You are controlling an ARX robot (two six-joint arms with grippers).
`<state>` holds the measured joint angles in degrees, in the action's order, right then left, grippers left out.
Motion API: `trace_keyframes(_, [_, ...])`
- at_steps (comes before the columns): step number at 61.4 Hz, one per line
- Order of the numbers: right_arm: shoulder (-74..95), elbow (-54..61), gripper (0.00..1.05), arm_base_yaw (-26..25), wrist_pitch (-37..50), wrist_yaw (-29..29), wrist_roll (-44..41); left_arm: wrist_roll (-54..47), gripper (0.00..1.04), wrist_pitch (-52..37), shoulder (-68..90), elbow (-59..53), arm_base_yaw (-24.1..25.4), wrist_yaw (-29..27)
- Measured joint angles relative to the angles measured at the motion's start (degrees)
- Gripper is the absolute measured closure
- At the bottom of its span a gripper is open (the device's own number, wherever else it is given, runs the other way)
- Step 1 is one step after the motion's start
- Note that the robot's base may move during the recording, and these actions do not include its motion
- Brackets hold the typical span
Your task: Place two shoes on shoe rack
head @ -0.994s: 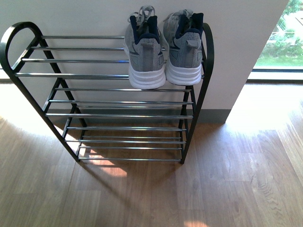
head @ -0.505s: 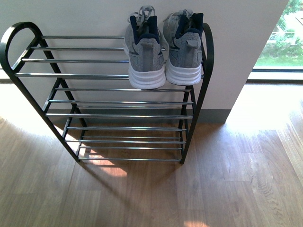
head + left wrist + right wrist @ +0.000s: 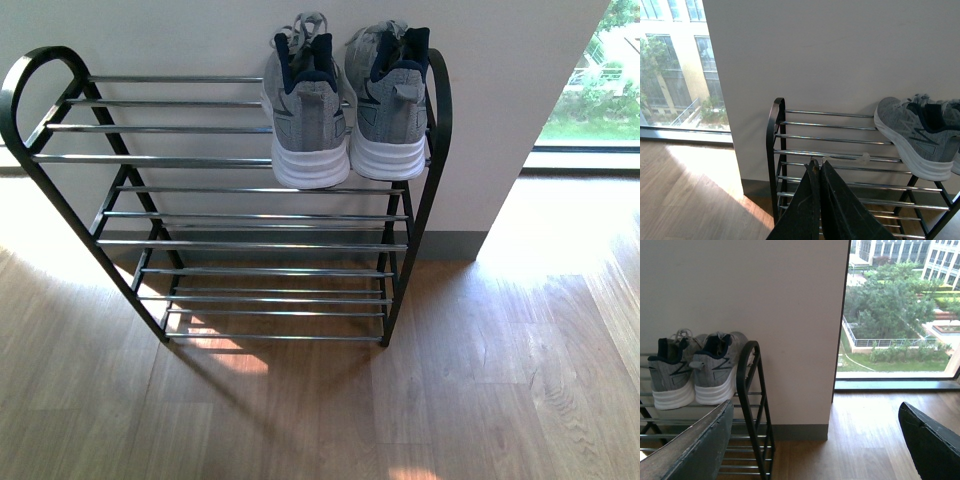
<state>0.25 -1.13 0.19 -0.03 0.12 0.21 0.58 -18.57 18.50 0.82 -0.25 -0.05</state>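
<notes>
Sneakers (image 3: 308, 120) atop shoe rack (image 3: 150, 159), toes hidden from front, left tool (image 3: 816, 163) together, right tool (image 3: 815, 408) apart

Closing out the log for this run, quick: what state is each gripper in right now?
Left gripper: shut, holding nothing.
Right gripper: open, empty.

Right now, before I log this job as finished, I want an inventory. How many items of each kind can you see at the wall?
Grey sneakers: 2
Shoe rack: 1
Total: 3
</notes>
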Motion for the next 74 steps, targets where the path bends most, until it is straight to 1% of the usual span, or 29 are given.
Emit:
trace_keyframes(13, [0.0,0.0,0.09,0.0,0.0,0.0,-0.02,0.0,1.04,4.5,-4.46,-0.02,0.0,0.0])
trace_keyframes(32, [0.0,0.0,0.09,0.0,0.0,0.0,-0.02,0.0,1.04,8.52,-8.55,-0.02,0.0,0.0])
trace_keyframes(34, [0.0,0.0,0.09,0.0,0.0,-0.02,-0.02,0.0,1.04,10.91,-10.47,0.0,0.0,0.0])
trace_keyframes(36, [0.0,0.0,0.09,0.0,0.0,0.0,-0.02,0.0,1.04,15.65,-13.75,0.0,0.0,0.02])
trace_keyframes(38, [0.0,0.0,0.09,0.0,0.0,0.0,-0.02,0.0,1.04,17.84,-16.15,0.0,0.0,0.02])
trace_keyframes(53, [-0.02,0.0,0.09,0.0,0.0,0.0,-0.02,0.04,1.03,18.58,-17.55,0.0,0.04,0.02])
trace_keyframes(59, [-0.04,0.0,0.09,0.0,0.0,0.0,-0.02,0.02,0.88,18.58,-17.57,0.0,0.04,0.0])
trace_keyframes(61, [-0.02,0.0,0.09,0.0,0.0,0.0,0.0,0.02,0.81,18.58,-17.57,0.0,0.04,-0.02])
trace_keyframes(66, [-0.02,0.0,0.09,-0.04,0.02,-0.22,-0.02,0.02,0.68,18.58,-17.57,0.0,0.04,-0.15])
trace_keyframes(68, [-0.02,0.0,0.09,-0.04,0.0,-0.17,-0.02,0.02,0.61,18.58,-17.57,0.0,0.04,-0.13])
trace_keyframes(74, [-0.02,0.0,0.09,-0.04,0.0,-0.17,-0.02,0.02,0.45,18.58,-17.59,0.0,0.04,-0.11])
